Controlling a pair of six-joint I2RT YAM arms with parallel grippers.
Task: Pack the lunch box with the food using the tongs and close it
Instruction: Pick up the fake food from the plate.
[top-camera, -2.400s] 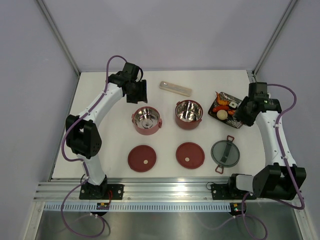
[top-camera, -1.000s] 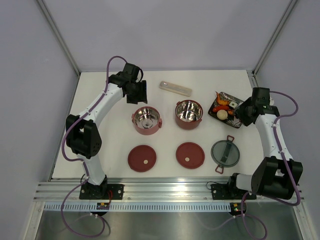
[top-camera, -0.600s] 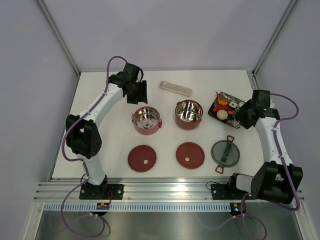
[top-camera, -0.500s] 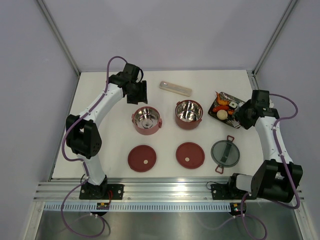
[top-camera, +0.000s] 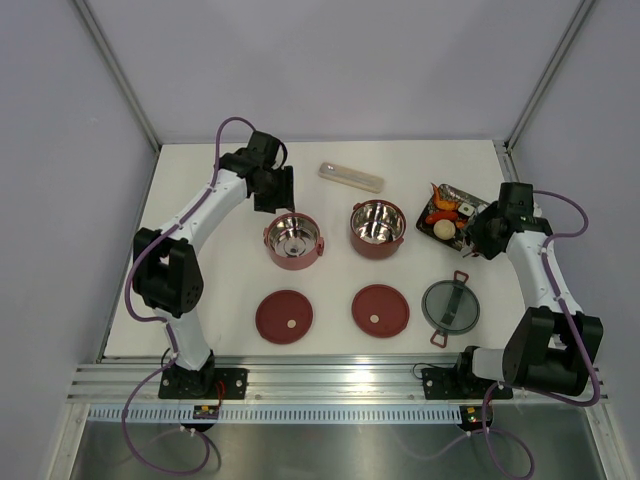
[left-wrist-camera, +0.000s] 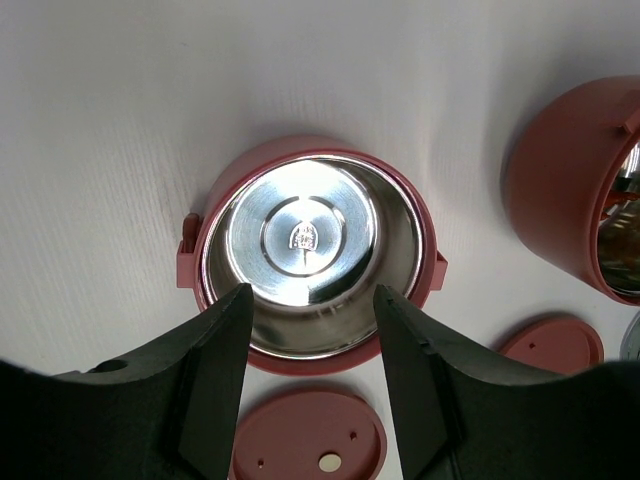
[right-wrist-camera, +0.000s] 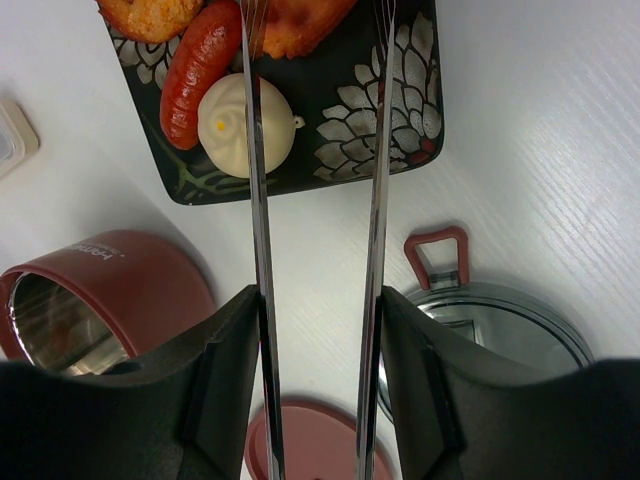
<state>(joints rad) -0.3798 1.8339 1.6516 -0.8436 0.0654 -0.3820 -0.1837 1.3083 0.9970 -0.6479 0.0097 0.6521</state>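
Observation:
My right gripper (right-wrist-camera: 318, 300) is closing on the silver tongs (right-wrist-camera: 255, 200), one finger pressing each arm. The arms stand apart and reach over the black patterned tray (right-wrist-camera: 400, 110). The left arm crosses a white bun (right-wrist-camera: 232, 130); a red sausage (right-wrist-camera: 200, 70) and orange pieces (right-wrist-camera: 300, 20) lie beside it. My left gripper (left-wrist-camera: 312, 300) hangs open and empty above the left maroon bowl (left-wrist-camera: 305, 235). The second bowl (top-camera: 377, 228) stands to its right. Both steel insides are bare. Two maroon disc lids (top-camera: 284, 317) (top-camera: 380, 310) and the grey top lid (top-camera: 450, 305) lie in front.
A long pale beige cutlery case (top-camera: 351, 177) lies behind the bowls. The tray (top-camera: 468, 207) sits near the table's right edge, beside the right arm. Grey walls close in the back and both sides.
My right gripper has shifted slightly left and nearer, and the tongs' arms have spread a little. The left arm has barely moved.

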